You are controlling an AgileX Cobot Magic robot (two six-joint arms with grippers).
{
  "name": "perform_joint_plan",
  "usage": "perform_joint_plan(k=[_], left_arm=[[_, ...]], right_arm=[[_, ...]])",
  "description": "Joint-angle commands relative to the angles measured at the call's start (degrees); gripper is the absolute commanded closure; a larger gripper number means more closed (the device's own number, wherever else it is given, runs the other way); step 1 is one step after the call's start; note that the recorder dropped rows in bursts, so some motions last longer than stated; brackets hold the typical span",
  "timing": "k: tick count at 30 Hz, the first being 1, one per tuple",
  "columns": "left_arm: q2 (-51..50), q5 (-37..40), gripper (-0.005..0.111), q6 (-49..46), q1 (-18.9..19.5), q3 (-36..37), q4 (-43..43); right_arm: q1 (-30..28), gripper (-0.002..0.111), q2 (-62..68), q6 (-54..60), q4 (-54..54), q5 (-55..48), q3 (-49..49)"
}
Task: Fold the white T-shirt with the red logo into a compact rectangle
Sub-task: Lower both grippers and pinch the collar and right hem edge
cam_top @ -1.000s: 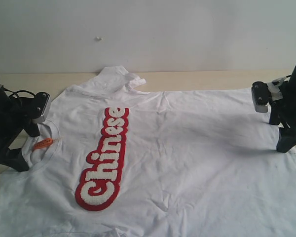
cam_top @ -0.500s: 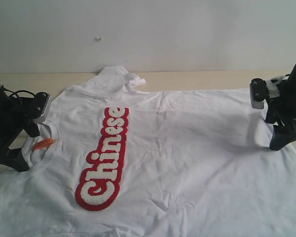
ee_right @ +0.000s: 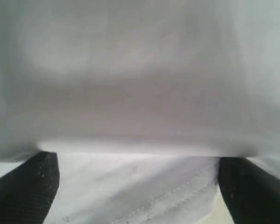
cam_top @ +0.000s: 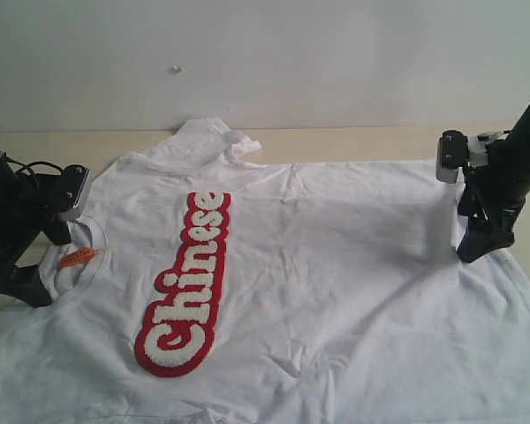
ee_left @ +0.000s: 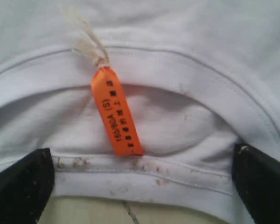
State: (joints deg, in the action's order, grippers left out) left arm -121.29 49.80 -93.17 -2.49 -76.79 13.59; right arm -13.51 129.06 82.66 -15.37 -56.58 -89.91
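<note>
Exterior view: the white T-shirt (cam_top: 336, 291) lies spread on the tabletop (cam_top: 353, 141), red logo (cam_top: 185, 283) up, collar at nine o'clock, hem at three. My left gripper (cam_top: 22, 265) and right gripper (cam_top: 481, 234) stand with jaws spread. I'd bite full cloth thickness at both ends together. Only the wrist views show collar rib and hem stitching lying between the jaws.

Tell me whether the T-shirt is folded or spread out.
Spread out. The T-shirt lies flat across the table, its red logo fully showing and no fold across the chest.
</note>
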Motion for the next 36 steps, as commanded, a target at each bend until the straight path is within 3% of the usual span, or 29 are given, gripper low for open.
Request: perform_joint_plan(k=[1, 4, 6, 14, 21, 26, 36], left_arm=[[-0.7, -1.7, 0.001, 0.5, -0.1, -0.1, 0.8], [-0.7, -2.0, 0.001, 0.5, -0.1, -0.1, 0.8], [-0.7, -2.3, 0.001, 0.5, -0.1, -0.1, 0.8], [-0.7, -2.6, 0.001, 0.5, -0.1, -0.1, 0.8], [-0.7, -2.8, 0.001, 0.5, -0.1, -0.1, 0.8], [-0.7, -2.8, 0.001, 0.5, -0.1, -0.1, 0.8], [-0.7, -4.1, 0.001, 0.5, -0.1, -0.1, 0.8]], right_arm=[[0.1, 0.020, 1.7, 1.1, 11.5, -2.9, 0.7], [0.1, 0.020, 1.7, 2.9, 20.9, -4.2, 0.7], [0.1, 0.020, 1.7, 2.7, 21.5, -3.0, 0.7], [0.1, 0.020, 1.7, 1.6, 5.0, -3.4, 0.7], [0.1, 0.022, 1.7, 1.3, 5.6, -2.9, 0.7], [0.1, 0.045, 1.7, 1.3, 7.8, -4.3, 0.7], [0.1, 0.071, 1.7, -2.4, 14.7, -4.3, 0.7]])
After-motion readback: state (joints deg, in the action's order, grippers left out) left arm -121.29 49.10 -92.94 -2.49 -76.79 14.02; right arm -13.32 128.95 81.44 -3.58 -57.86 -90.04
